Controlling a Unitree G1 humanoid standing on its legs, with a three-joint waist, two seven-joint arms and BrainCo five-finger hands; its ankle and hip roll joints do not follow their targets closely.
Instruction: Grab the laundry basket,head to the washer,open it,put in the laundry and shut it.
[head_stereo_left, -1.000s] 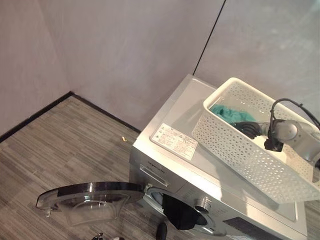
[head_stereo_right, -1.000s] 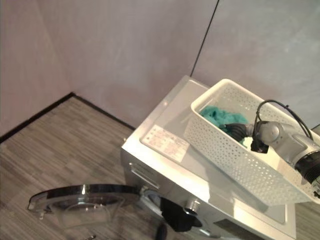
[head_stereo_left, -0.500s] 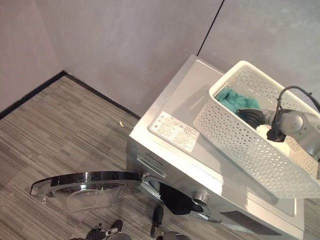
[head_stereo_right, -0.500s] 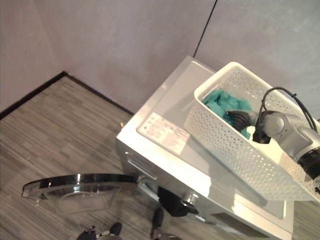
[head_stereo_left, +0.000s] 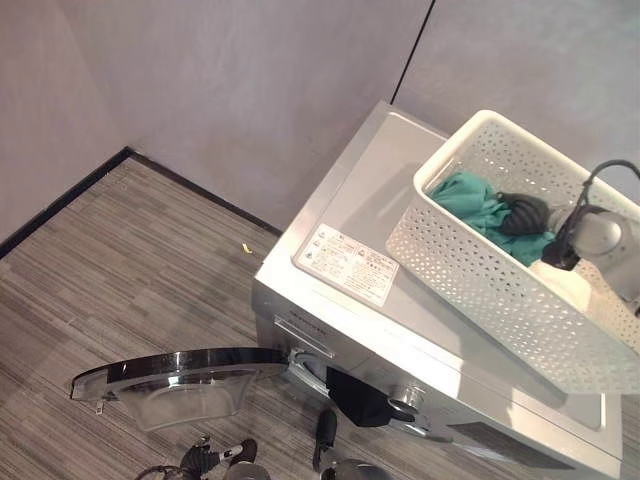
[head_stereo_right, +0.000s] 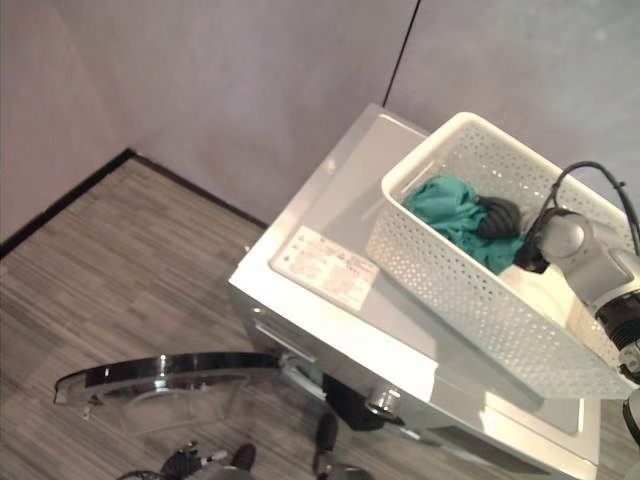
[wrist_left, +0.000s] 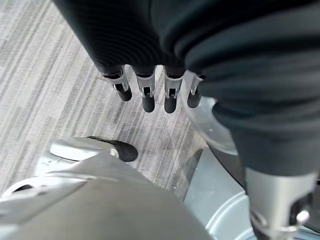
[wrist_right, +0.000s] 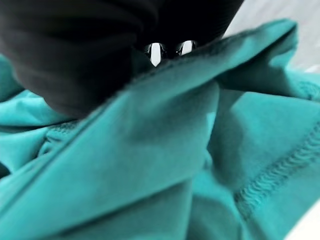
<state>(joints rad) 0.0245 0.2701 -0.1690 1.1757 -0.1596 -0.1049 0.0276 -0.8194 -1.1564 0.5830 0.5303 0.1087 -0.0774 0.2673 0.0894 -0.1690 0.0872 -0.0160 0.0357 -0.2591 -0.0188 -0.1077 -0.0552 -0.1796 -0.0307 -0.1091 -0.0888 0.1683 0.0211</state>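
Observation:
A white perforated laundry basket (head_stereo_left: 470, 270) stands on top of the silver washer (head_stereo_left: 370, 200), toward its right end. Inside the basket lies a teal cloth (head_stereo_left: 475, 200). My right hand (head_stereo_left: 525, 213) reaches into the basket from the right and rests on that cloth; in the right wrist view the teal cloth (wrist_right: 175, 150) is bunched up close against the hand's dark cover (wrist_right: 75, 50). The washer's round door (head_stereo_left: 180, 375) hangs open to the left, and the drum opening (head_stereo_left: 360, 395) is dark. My left hand (wrist_left: 145, 95) hangs over the floor with straight fingers, holding nothing.
The washer stands against a grey wall near a corner with a black baseboard (head_stereo_left: 70, 195). Striped grey floor (head_stereo_left: 120, 280) stretches to the left of the open door. A white label (head_stereo_left: 345, 265) is stuck on the washer's top. A small yellow scrap (head_stereo_left: 246, 248) lies by the wall.
The view has shifted, so the washer and basket sit higher in the picture. My right hand has moved a little further onto the teal cloth. The door stays open.

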